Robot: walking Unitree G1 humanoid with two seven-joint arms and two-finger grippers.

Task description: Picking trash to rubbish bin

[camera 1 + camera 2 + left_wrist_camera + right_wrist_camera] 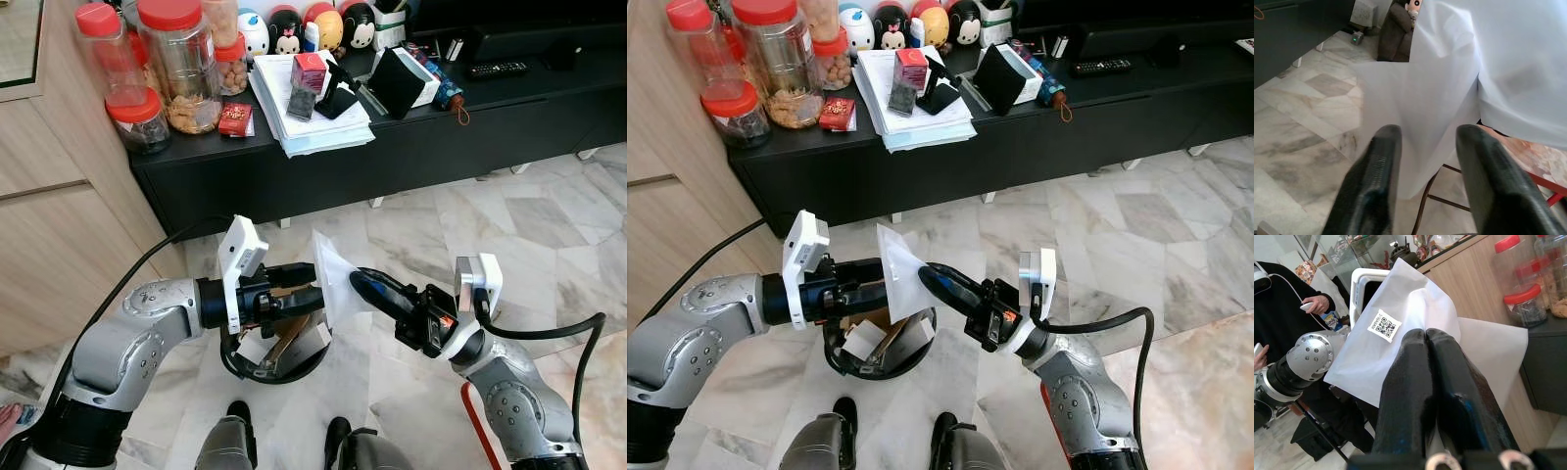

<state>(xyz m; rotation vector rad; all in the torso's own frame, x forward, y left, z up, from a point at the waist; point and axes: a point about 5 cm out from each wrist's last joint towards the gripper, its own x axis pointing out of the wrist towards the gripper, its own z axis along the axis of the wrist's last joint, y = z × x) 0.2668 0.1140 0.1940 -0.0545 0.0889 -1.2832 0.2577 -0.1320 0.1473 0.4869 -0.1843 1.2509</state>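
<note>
Right gripper clamped, fingers together, on middle of thin white paper sheet with small printed code sticker. Left gripper apart, fingers either side of sheet's opposite face, not pinching. Sheet upright on edge between both grippers, directly above near rim of round black rubbish bin on marble floor, already part full of card scraps. Long axis of sheet roughly vertical. Bin straight below and slightly toward left arm's side. Likely next: left gripper closes on sheet to take it over; risk of sheet drifting past rim.
</note>
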